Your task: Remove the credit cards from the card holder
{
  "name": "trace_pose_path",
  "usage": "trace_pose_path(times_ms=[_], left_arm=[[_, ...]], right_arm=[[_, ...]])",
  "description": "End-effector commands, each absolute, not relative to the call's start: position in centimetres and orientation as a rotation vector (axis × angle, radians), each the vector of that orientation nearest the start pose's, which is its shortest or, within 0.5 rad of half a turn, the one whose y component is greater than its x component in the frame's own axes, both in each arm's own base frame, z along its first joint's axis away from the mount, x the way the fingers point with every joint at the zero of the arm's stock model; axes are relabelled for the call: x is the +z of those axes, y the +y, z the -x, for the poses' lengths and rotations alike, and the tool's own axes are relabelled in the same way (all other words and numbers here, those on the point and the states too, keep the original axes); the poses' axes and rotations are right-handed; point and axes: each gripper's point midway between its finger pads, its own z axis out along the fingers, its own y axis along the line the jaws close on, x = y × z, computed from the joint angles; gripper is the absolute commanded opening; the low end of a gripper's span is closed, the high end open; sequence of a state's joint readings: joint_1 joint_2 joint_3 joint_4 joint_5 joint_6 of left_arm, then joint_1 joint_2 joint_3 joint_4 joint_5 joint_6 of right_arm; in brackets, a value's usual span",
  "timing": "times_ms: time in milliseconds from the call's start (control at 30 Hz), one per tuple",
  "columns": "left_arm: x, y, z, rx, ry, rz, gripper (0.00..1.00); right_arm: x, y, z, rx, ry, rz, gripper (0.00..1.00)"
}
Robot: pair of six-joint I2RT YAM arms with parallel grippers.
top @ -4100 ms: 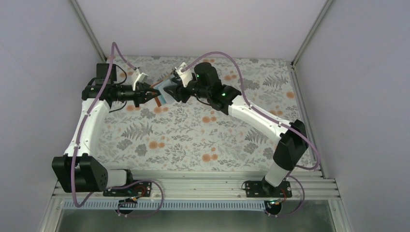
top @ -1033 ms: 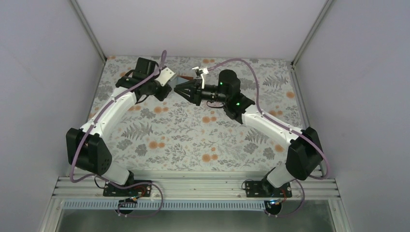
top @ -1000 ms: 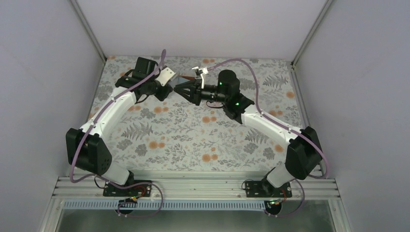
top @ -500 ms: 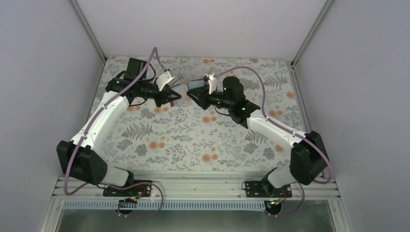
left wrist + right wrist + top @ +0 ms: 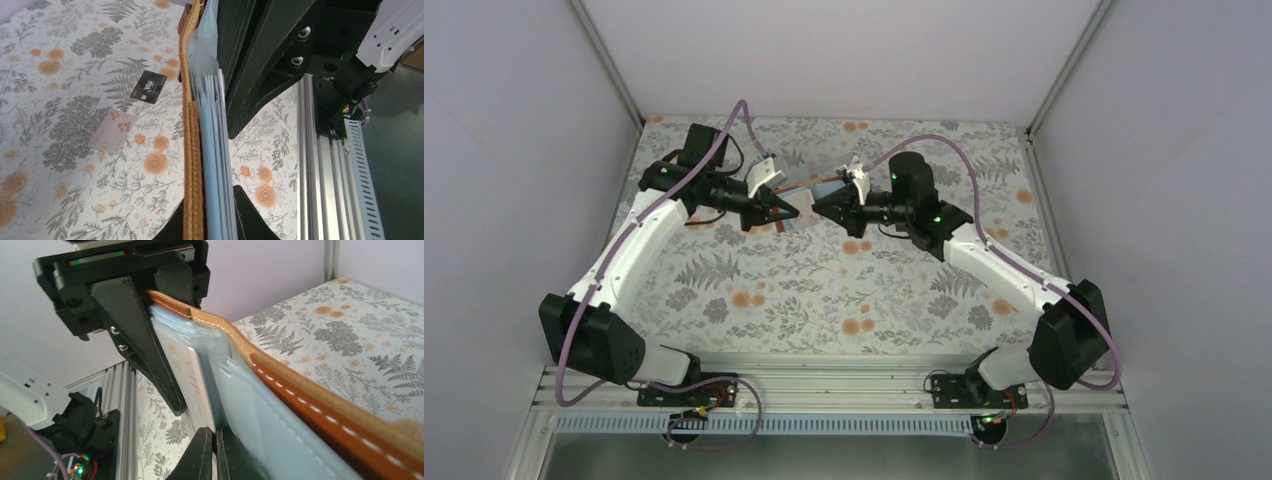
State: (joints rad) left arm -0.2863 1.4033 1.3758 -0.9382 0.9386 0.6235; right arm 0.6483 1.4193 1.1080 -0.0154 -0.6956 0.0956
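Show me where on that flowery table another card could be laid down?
Bare cloth spans the middle of the table, between both arms and the near rail. Crowded at the back, where the left gripper and right gripper meet at the card holder.

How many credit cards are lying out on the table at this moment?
2. The black card lies flat on the table; the pale pink card lies apart from it, also flat. More may be hidden in the card holder held above.
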Motion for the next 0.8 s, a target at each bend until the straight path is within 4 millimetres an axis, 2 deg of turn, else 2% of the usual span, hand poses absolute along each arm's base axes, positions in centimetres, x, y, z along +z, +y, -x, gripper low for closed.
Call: trace_pose_path(times_ms=[0, 33, 133, 300, 467, 667, 767], left_arm=[[30.4, -23.4, -24.6, -1.105, 1.694, -1.358, 0.07], [30.5, -23.4, -24.5, -1.105, 1.689, -1.361, 0.14], [30.7, -23.4, -24.0, -1.119, 1.665, -1.378, 0.23], [30.6, -23.5, -23.8, -1.131, 1.661, -1.382, 0.28], [30.8, -23.4, -23.6, -1.126, 1.649, -1.392, 0.29], [30.7, -23.4, -23.4, -1.13, 1.641, -1.402, 0.13], [30.7, -23.3, -23.4, -1.129, 1.64, -1.402, 0.14]], right_arm=[[32.0, 34.8, -25.8, 1.175, 1.567, 1.117, 0.04], [32.3, 34.6, -25.5, 1.172, 1.548, 1.121, 0.04], [33.4, 33.9, -24.8, 1.156, 1.515, 1.123, 0.04], [34.4, 33.1, -24.6, 1.122, 1.5, 1.114, 0.04], [34.2, 32.5, -25.3, 1.092, 1.528, 1.096, 0.04], [34.0, 32.2, -25.4, 1.072, 1.544, 1.1, 0.04], [34.0, 31.6, -25.7, 1.045, 1.551, 1.09, 0.04]])
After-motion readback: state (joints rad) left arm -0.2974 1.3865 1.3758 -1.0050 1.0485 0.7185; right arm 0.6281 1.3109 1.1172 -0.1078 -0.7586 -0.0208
